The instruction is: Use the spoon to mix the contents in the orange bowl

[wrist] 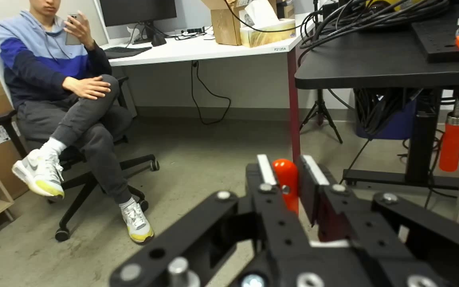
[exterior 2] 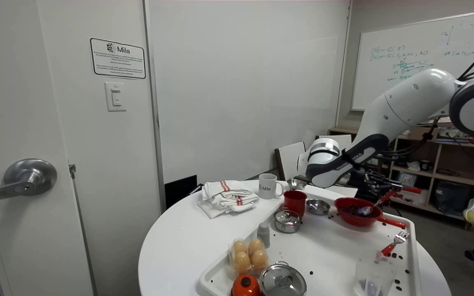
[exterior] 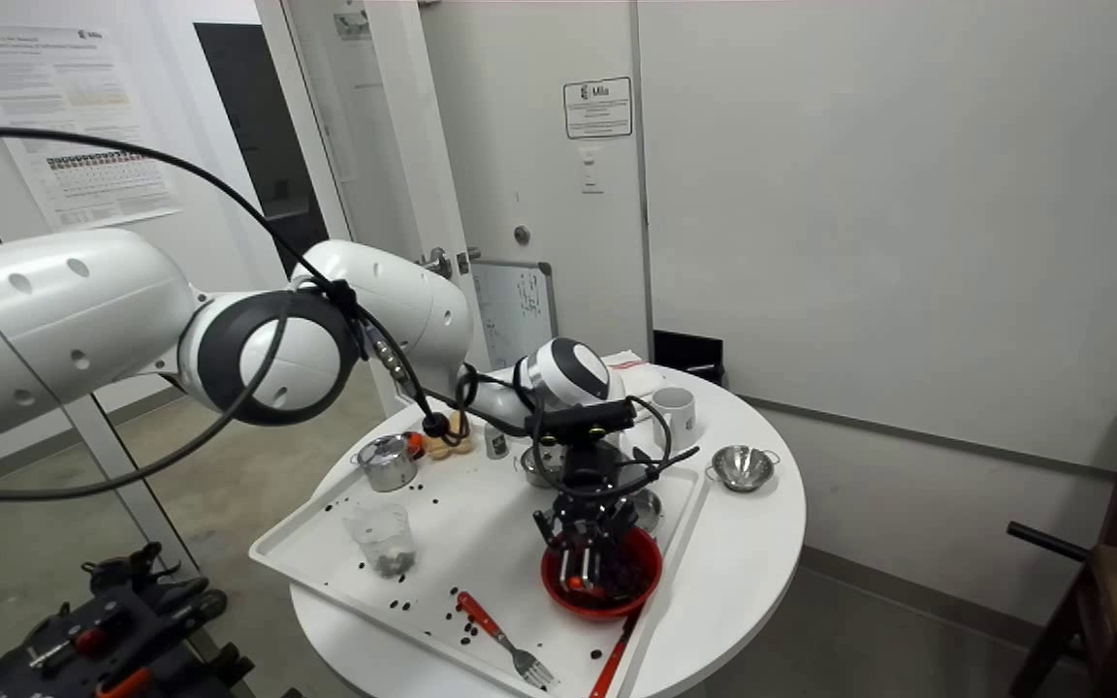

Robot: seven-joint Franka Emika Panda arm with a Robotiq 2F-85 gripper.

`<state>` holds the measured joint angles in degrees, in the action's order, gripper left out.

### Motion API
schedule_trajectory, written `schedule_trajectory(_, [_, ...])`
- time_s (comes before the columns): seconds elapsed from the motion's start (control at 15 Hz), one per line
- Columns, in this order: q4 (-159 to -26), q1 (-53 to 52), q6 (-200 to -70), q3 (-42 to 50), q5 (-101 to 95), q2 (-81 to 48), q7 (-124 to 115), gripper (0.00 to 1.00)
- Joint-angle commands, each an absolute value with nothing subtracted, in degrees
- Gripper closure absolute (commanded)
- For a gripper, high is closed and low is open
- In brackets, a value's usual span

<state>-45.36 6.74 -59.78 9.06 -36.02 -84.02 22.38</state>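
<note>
Clearly, the mug reads "Mila" (jaws grip the spoon).

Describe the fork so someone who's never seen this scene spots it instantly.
Find the round white table and the big white tray on it. On the tray, near its rim, beside the wide red-orange bowl, lies a red-handled fork. Metal tines set it apart from the spoon held in the gripper.

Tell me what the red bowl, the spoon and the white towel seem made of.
Red bowl: smooth, evenly coloured, so probably plastic, though painted metal is possible.
Spoon: silvery, light-catching head suggests polished metal; its red handle, glossy in the wrist view, is likely plastic.
Towel: soft, matte folds suggest woven cloth.
</note>
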Motion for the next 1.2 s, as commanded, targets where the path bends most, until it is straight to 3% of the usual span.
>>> schedule_trajectory(0.0, [-42.8,6.4,-58.2,9.3,-34.4,-84.0,20.7,0.92])
schedule_trajectory(1.13, [-44.0,-5.5,-63.1,7.9,-37.1,-84.0,21.3,0.92])
